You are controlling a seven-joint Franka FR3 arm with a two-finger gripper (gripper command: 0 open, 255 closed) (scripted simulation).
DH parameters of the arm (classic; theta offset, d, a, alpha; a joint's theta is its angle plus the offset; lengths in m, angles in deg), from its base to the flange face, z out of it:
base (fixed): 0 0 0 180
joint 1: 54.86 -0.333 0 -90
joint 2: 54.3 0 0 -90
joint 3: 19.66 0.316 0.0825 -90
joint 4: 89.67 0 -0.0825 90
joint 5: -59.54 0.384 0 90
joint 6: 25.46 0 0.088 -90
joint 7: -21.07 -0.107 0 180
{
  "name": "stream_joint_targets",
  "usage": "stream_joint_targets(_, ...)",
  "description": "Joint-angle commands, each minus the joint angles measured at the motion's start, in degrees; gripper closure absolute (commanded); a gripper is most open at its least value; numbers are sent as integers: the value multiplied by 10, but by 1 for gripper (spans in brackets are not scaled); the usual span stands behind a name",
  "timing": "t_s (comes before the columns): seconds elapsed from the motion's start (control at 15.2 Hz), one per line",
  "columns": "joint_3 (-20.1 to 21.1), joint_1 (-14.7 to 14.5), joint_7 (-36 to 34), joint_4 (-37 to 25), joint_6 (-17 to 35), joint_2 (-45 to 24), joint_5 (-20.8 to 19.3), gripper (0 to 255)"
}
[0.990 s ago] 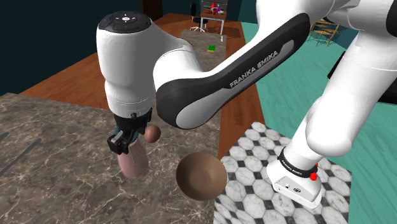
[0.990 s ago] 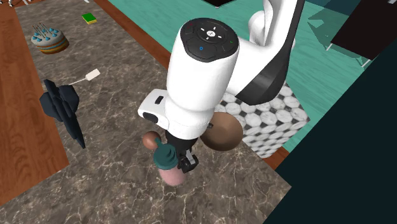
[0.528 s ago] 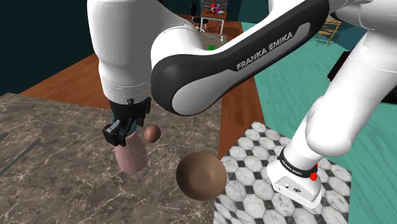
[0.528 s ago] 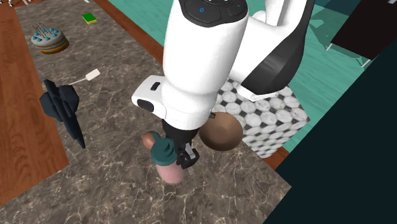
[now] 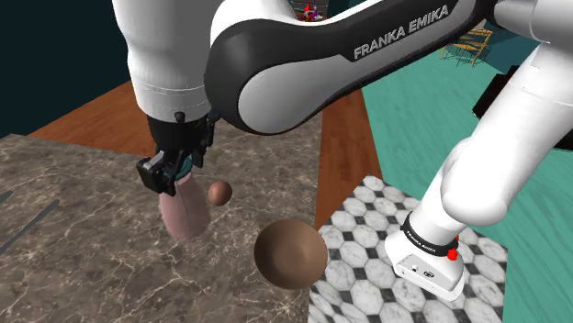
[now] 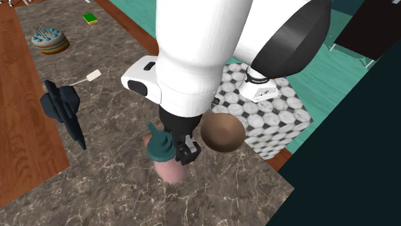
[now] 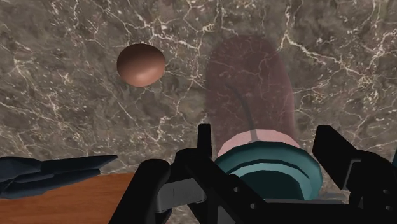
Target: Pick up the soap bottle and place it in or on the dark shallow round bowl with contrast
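Wrist view: my jaws are clamped on the teal pump cap (image 7: 267, 167) of the soap bottle (image 7: 249, 89). Its pink see-through body hangs upright below me over the marble desk (image 7: 76, 114), with a small brown ball (image 7: 140, 65) just beside it. The grasp looks done and the lift seems the step in hand, though I cannot tell whether the base is clear of the desk. Left to do: carry it toward the shoulder view's right to the brown round bowl (image 5: 289, 254), empty near the stand (image 5: 367, 240), and let go.
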Motion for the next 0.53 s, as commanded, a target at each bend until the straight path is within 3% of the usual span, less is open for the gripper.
stream_joint_targets(0.0,0,0,6,-11,-14,6,6,255)
stream_joint_targets(0.2,-15,0,51,55,-13,99,82,255)
stream_joint_targets(0.46,-56,-32,100,129,-31,212,157,255)
